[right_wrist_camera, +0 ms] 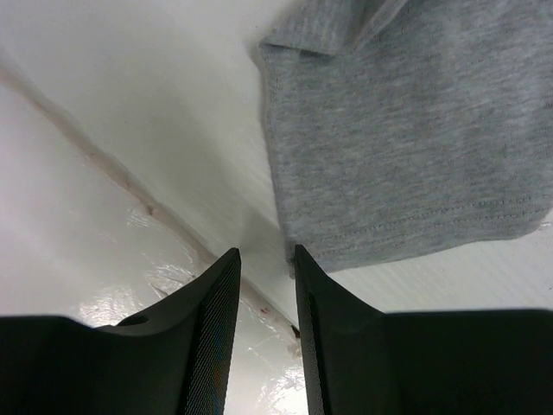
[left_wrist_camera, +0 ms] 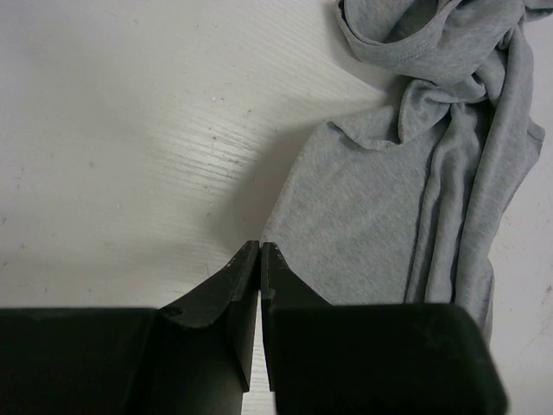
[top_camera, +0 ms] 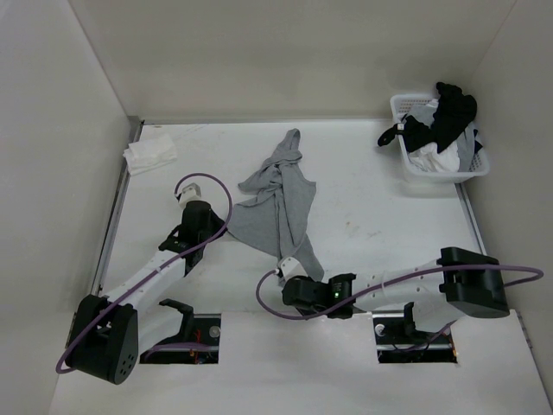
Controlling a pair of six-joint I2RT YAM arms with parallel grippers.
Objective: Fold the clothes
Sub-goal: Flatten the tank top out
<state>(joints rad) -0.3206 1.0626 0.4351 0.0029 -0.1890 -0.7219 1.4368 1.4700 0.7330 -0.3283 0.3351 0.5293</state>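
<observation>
Across the middle of the table (top_camera: pixel 371 199), seen from above, lies the light-grey T-shirt (top_camera: pixel 281 207), crumpled and bunched into a long, narrow shape. Its long axis runs nearly from 12 o'clock to 6 o'clock, with the near end leaning a little toward 5. The 12 o'clock end is twisted into a rope-like tip where a banded opening shows. The 6 o'clock end is a stitched hem corner lying flat on the table. A wider flap of cloth spreads out toward 9 o'clock.

The left gripper (left_wrist_camera: pixel 260 251) sits at 9 o'clock from the shirt, its jaws pressed together. The tips meet right at the edge of the flap, and whether any cloth is nipped between them cannot be told.

The right gripper (right_wrist_camera: pixel 263 259) is at the shirt's 6 o'clock end, jaws parted with bare table showing in the gap. The hem corner lies just beyond its fingertips, and the gripper has hold of nothing.

At 2 o'clock a white basket (top_camera: pixel 406 164) holds a heap of black and white garments (top_camera: pixel 445 121). At 10 o'clock a small white cloth (top_camera: pixel 149 154) lies by the table's edge.
</observation>
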